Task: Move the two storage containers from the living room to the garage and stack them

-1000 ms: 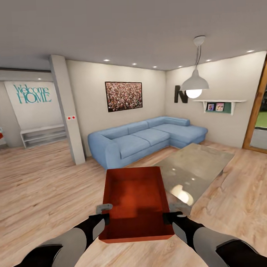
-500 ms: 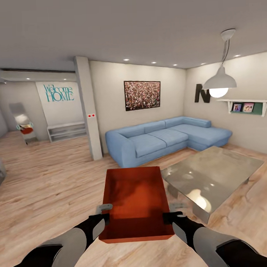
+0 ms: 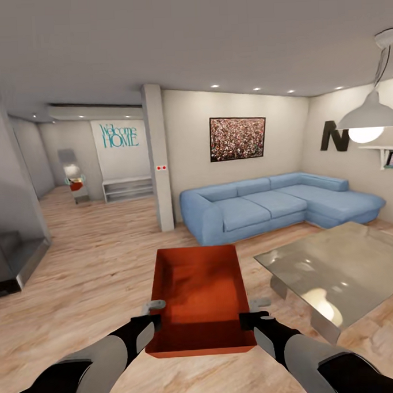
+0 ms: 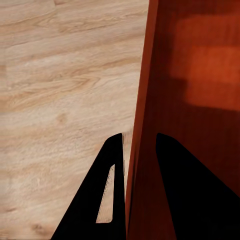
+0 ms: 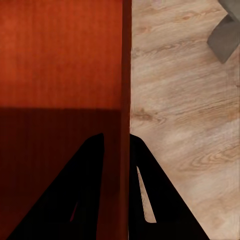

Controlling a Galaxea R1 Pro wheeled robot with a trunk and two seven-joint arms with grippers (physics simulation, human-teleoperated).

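Orange-red, the storage container [image 3: 199, 300] is hanging level at six o'clock over the wood floor [image 3: 96, 265], the left hand [image 3: 150, 324] and right hand [image 3: 249, 319] each seemingly clamping an opposite wall, sharing its weight for carrying.

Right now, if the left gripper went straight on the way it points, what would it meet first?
Probably the wood floor: the left gripper is shut on the storage container wall and points down along it; depth is unclear.
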